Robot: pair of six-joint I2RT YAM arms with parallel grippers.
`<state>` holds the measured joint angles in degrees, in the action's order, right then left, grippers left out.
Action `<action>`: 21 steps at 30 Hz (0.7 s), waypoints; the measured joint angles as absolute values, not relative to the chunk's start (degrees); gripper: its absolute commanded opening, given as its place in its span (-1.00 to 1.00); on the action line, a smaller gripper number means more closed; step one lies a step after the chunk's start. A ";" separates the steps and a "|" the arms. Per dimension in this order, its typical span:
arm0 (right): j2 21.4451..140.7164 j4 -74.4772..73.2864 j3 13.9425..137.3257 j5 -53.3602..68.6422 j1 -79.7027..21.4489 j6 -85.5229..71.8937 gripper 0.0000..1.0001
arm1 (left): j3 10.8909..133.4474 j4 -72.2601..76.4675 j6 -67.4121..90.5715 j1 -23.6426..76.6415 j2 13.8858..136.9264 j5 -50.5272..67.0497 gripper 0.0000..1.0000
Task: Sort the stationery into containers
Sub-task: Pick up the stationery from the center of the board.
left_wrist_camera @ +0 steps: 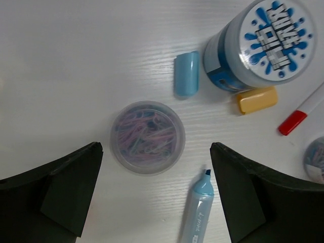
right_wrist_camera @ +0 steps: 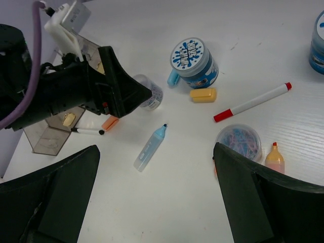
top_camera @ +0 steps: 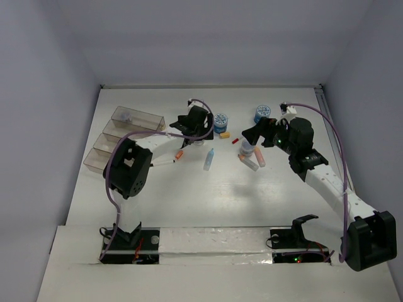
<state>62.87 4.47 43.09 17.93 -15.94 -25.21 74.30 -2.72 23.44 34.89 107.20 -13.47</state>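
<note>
My left gripper (top_camera: 196, 134) is open and empty, hovering over a lilac tub of paper clips (left_wrist_camera: 147, 136), which lies between its fingers. An uncapped blue marker (left_wrist_camera: 198, 210) lies just below the tub. A blue cap (left_wrist_camera: 186, 73), a blue-topped tub (left_wrist_camera: 263, 43), a yellow cap (left_wrist_camera: 257, 99) and a red-capped pen (left_wrist_camera: 304, 112) lie beyond. My right gripper (top_camera: 250, 134) is open and empty above the table; below it I see the blue marker (right_wrist_camera: 150, 148) and a second lilac tub (right_wrist_camera: 239, 142). The clear containers (top_camera: 123, 135) stand at the far left.
A second blue-topped tub (top_camera: 261, 114) stands at the back. An orange marker (right_wrist_camera: 274, 158) lies by the second lilac tub. An orange cap (right_wrist_camera: 110, 122) and a black-tipped pen (right_wrist_camera: 87, 131) lie near the containers (right_wrist_camera: 50, 136). The left arm (right_wrist_camera: 76, 91) reaches across the left side.
</note>
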 measured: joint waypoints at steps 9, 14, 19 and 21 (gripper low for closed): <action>62.87 4.45 43.09 17.98 -15.94 -25.21 1.00 | 75.02 -3.64 22.81 34.89 109.14 -14.92 0.42; 62.87 4.43 43.09 17.98 -15.94 -25.06 1.00 | 76.18 -3.22 22.28 34.89 110.76 -15.68 0.21; 62.87 4.34 43.09 17.98 -15.94 -24.99 1.00 | 76.34 -3.11 21.89 34.89 111.70 -16.21 -0.05; 62.87 4.34 43.09 17.98 -15.94 -24.97 1.00 | 76.42 -3.31 21.69 34.94 111.70 -16.53 -0.14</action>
